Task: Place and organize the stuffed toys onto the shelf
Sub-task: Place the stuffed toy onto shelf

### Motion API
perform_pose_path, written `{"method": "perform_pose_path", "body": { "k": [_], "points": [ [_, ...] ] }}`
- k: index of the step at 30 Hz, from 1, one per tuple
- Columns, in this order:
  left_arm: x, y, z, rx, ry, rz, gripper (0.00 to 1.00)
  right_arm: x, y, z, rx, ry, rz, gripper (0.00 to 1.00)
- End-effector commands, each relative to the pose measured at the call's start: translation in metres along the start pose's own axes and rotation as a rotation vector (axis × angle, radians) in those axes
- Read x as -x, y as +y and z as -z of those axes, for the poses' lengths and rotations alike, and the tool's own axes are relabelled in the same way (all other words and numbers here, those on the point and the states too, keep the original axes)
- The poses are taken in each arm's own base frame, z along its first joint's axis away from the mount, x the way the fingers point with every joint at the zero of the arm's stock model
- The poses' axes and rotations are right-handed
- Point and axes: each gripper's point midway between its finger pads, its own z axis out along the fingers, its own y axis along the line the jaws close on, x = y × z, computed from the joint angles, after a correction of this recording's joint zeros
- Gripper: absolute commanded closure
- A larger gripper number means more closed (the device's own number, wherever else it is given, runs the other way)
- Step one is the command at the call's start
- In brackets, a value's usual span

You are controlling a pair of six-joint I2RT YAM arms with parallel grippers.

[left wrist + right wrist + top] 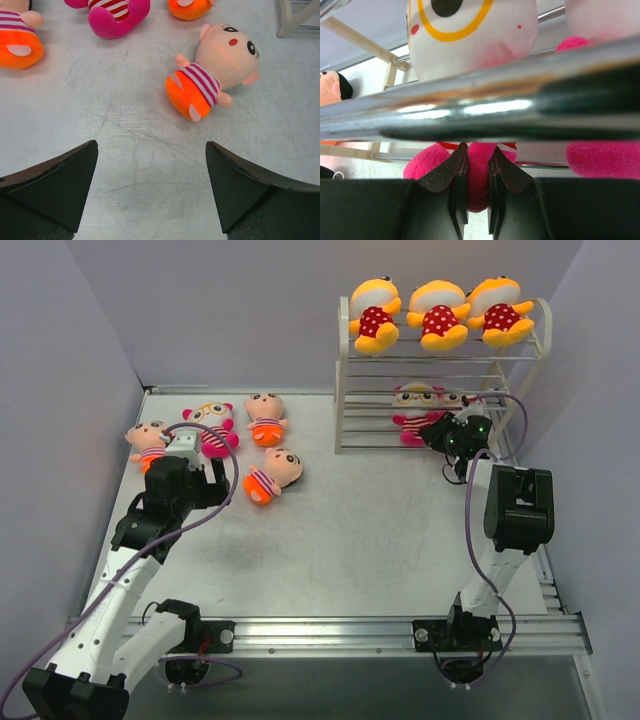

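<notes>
Stuffed toys (272, 476) of this kind should be light, soft and squashy, with nothing to break. I judge the plump body or a leg the best hold, since a round head would likely squeeze out of a pinch.

The desk (380, 530) carries four of them at its far left. There is a peach-faced doll (148, 443), a pink-striped glasses doll (212, 425) just beside it, and a second peach-faced doll (266, 418) next along. A third peach-faced doll (210, 75) lies face up nearer the arms.

The white wire shelf (343, 380) stands at the far right. Its top tier holds three yellow-orange polka-dot dolls (437, 315) in a row, shoulder to shoulder. On a lower tier (which of the two I cannot tell) sits a shelved glasses doll (413, 405) (470, 35). Another glasses doll (452, 400) is just beside it, half hidden behind the right tool (460, 435) (478, 155).

The left tool (208, 483) (151, 145) hangs over the desk with its fingers wide apart and nothing between them. The third peach-faced doll is just ahead and to its right. The right tool is at the shelf front, its fingers drawn nearly together on a pink plush leg. The leg is apparently the shelved glasses doll's, so the tool looks clamped on that toy.
</notes>
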Motion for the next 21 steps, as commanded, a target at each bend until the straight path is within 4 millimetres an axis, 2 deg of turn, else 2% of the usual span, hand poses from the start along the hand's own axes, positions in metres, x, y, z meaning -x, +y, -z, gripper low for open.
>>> {"method": "perform_pose_path", "body": {
  "k": [1, 12, 21],
  "points": [
    [0.0102, -0.0024, 0.0025, -0.009, -0.029, -0.013, 0.03, 0.0234, 0.0085, -0.0034, 0.03, -0.053, 0.042, 0.88],
    [0.0107, -0.0032, 0.0029, -0.012, -0.032, -0.014, 0.03, 0.0225, 0.007, -0.0016, 0.018, -0.051, 0.04, 0.69],
    [0.0117, -0.0036, 0.0044, -0.017, -0.038, -0.012, 0.03, 0.0266, 0.0076, 0.0035, -0.001, -0.063, 0.035, 0.63]
  ]
}}
